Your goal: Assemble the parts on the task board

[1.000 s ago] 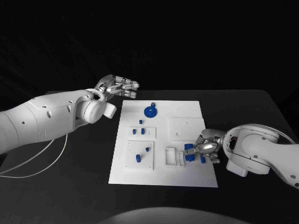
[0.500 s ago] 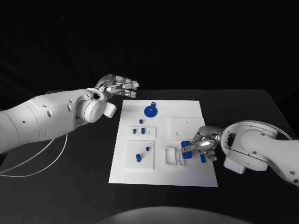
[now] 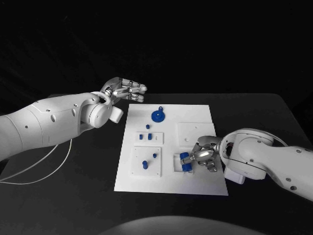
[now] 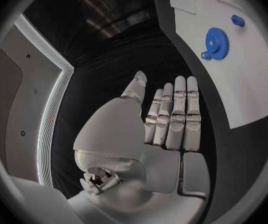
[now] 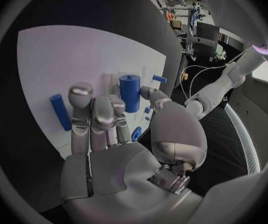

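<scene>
While carrying a blue cylinder [image 3: 186,157] inward across the white board [image 3: 199,113], right hand [image 3: 202,157] now over the raised white slots [image 3: 178,163] near the board's front edge in the head view. Shifted left from half a second back, when closer to the board's right edge. Blue piece pinched at the fingertips, low and close to the slots; seated or not, cannot tell from up here. Looks like the insertion step, with alignment over the slot as the next demand. Another blue piece [image 3: 188,166] just beside the fingers. Farther up the board: blue gear [image 3: 157,116] on its post, small blue pegs [image 3: 148,128] at mid-board, more pegs [image 3: 145,164] on the front left block. Left hand [image 3: 125,89] parked off the board's far left corner above the dark surface [image 3: 79,166], same spot as before, grasping nothing.

Over to the left wrist view: left hand [image 4: 171,119] flat, fingers straight and side by side, released. Blue gear [image 4: 217,42] visible beyond on the board [image 4: 246,79].

Right wrist view: right hand [image 5: 106,119] grasping the blue cylinder [image 5: 129,92] between thumb and fingers, upright over the board [image 5: 59,55]. Loose blue stick [image 5: 61,112] lying on the board beside the fingers. Job judged well short of done.
</scene>
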You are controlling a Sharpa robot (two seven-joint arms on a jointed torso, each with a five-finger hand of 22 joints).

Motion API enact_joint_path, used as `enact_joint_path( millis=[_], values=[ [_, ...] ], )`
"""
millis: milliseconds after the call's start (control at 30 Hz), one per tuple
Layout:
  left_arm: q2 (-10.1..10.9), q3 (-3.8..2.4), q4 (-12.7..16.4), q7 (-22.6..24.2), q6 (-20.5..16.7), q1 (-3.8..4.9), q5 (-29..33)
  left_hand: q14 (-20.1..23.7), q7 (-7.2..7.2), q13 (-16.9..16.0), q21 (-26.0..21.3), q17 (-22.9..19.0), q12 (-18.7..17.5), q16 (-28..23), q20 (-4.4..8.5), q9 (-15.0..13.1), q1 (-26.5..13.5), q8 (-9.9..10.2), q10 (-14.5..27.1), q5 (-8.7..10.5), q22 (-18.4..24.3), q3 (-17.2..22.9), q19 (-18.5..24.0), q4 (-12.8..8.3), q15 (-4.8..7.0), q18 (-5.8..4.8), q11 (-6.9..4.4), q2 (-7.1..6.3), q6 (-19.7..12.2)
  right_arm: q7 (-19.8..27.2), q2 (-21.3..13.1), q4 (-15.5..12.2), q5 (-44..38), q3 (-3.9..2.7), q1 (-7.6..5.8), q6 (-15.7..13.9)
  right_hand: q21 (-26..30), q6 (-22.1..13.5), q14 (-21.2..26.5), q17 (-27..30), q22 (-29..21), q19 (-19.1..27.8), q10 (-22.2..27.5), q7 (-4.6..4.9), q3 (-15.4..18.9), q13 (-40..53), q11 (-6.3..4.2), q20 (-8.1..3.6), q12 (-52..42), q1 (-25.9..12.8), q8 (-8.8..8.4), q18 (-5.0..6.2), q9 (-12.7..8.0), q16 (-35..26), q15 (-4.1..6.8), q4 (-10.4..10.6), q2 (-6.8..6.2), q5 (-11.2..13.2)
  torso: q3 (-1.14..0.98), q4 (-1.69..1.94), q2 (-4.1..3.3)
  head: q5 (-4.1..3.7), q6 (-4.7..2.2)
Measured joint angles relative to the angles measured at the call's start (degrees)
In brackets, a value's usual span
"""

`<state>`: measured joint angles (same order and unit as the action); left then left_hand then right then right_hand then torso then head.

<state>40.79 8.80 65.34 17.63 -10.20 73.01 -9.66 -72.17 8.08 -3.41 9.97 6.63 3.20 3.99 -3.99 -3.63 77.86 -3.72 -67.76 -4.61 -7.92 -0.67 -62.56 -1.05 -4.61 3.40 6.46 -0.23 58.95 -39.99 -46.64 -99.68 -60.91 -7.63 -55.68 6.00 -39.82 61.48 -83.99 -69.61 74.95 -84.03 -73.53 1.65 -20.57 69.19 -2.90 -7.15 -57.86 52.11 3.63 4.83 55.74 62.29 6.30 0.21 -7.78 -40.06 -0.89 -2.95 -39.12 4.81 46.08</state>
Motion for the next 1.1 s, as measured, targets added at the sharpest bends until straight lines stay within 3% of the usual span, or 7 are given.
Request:
enact_joint_path(
  millis=[300, 633, 733, 867, 967, 1033, 1100],
  values=[
    [0.05, 0.0, 0.05, -0.06, 0.08, 0.0, -0.01, 0.0, 0.0, 0.0, 0.0, 0.0, 0.0, 0.0, 0.0, 0.0, -0.22, 0.0, 0.0, 0.0, 0.0, 0.0, 0.0, 0.0, 0.0, 0.0, 0.0, -0.22, 0.0, 0.82, 1.85, 0.84, 0.51, 1.46, -0.56, 0.04, 0.0, 0.25, 0.0, -0.05, 0.0, 0.0, -0.01, 0.08, 0.15, -0.14, 0.01, 0.0, 0.0, 0.0, 0.31, 0.0, -0.49, 0.0, 0.0, -0.15, 0.01, -0.15, -0.02, 0.01, -0.01, 0.3, 0.18],
    [0.06, 0.0, 0.07, -0.14, 0.15, 0.0, -0.02, 0.0, 0.0, 0.0, 0.0, -0.01, 0.0, 0.0, 0.0, 0.0, -0.22, 0.0, 0.0, 0.0, -0.01, 0.0, 0.0, 0.0, 0.0, 0.0, 0.0, -0.22, 0.0, 0.9, 2.32, 1.28, 0.48, 1.59, -0.66, -0.04, 0.23, 0.5, -0.02, -0.04, -0.01, 0.0, -0.22, 0.1, 0.31, -0.38, 0.03, 0.0, 0.01, 0.0, 0.3, 0.0, -0.57, 0.0, -0.01, -0.31, 0.01, 1.41, -0.05, -0.04, -0.02, 0.51, 0.12],
    [0.06, 0.0, 0.07, -0.16, 0.17, 0.0, -0.02, 0.0, 0.0, 0.0, 0.0, -0.01, 0.0, 0.0, 0.0, 0.0, -0.22, 0.0, 0.12, 0.0, 0.03, 0.02, 0.0, 0.02, 0.0, 0.0, -0.12, -0.21, 0.0, 0.84, 2.42, 1.42, 0.38, 1.59, -0.68, -0.05, 0.26, 0.64, -0.03, -0.04, -0.01, 0.0, -0.32, 0.09, 0.72, -0.38, 0.12, 0.0, 0.01, 0.0, 0.29, 0.0, -0.65, 0.0, -0.02, -0.73, 0.01, 7.48, -0.05, -0.04, -0.02, 0.6, 0.14],
    [0.09, 0.0, 0.08, -0.2, 0.19, 0.0, -0.03, 0.0, 0.0, 0.0, 0.0, -0.01, 0.0, 0.0, 0.0, 0.0, -0.22, 0.0, 0.2, 0.0, 0.07, 0.16, 0.0, 0.16, 0.0, 0.01, -0.2, -0.21, 0.0, 0.84, 2.54, 1.6, 0.21, 1.59, -0.7, -0.16, 0.56, 0.64, 0.02, -0.04, -0.01, 0.0, -0.34, 0.07, -1.68, -0.61, 0.11, 0.0, 0.01, 0.48, 0.27, 0.0, -0.67, 0.0, -0.2, -2.32, -0.42, 23.6, -0.05, -0.04, -0.02, 0.64, 0.13],
    [0.12, 0.0, 0.09, -0.24, 0.21, 0.0, -0.03, 0.0, 0.0, 0.0, 0.0, -0.01, 0.0, 0.0, 0.0, 0.0, -0.22, 0.0, 0.2, 0.0, 0.07, 0.16, 0.0, 0.16, 0.0, 0.0, -0.2, -0.21, 0.0, 0.84, 2.55, 1.71, -0.08, 1.66, -0.67, -0.18, 0.79, 0.59, 0.1, -0.04, -0.02, 0.0, -0.72, 0.11, -1.16, -0.71, 0.12, 0.0, 0.01, 2.21, 0.26, 0.0, -0.67, -0.28, -0.28, 6.81, -3.6, 35.69, -0.05, -0.04, -0.01, 0.64, 0.05],
    [0.12, 0.0, 0.09, -0.26, 0.21, 0.0, -0.03, 0.0, 0.0, 0.0, 0.0, -0.01, 0.0, 0.0, 0.0, 0.0, -0.21, 0.0, 0.2, 0.0, 0.07, 0.16, 0.0, 0.16, 0.0, 0.0, -0.2, -0.21, 0.0, 0.84, 2.58, 1.71, -0.21, 1.67, -0.66, -0.19, 0.89, 0.59, 0.1, -0.17, -0.02, 0.0, -0.67, 0.12, 7.05, -0.74, 0.18, 0.0, 0.01, 3.95, 0.26, 0.0, -0.67, -0.28, -0.28, 13.69, -4.06, 37.0, -0.05, -0.04, -0.01, 0.64, 0.03],
    [0.12, 0.0, 0.08, -0.29, 0.22, 0.0, -0.03, 0.0, 0.0, 0.0, 0.0, -0.01, 0.0, 0.0, 0.0, 0.0, -0.21, 0.0, 0.2, 0.0, 0.07, 0.16, 0.0, 0.16, 0.0, 0.0, -0.2, -0.21, 0.0, 0.84, 2.58, 1.67, -0.34, 1.68, -0.65, -0.21, 0.89, 0.59, 0.1, -0.24, -0.02, 0.0, -0.6, 0.12, 13.27, -0.74, 0.25, 0.0, 0.1, 4.52, 0.26, 0.0, -0.67, -0.28, -0.28, 15.9, -3.67, 37.17, -0.05, -0.04, -0.01, 0.6, 0.01]
  ],
)
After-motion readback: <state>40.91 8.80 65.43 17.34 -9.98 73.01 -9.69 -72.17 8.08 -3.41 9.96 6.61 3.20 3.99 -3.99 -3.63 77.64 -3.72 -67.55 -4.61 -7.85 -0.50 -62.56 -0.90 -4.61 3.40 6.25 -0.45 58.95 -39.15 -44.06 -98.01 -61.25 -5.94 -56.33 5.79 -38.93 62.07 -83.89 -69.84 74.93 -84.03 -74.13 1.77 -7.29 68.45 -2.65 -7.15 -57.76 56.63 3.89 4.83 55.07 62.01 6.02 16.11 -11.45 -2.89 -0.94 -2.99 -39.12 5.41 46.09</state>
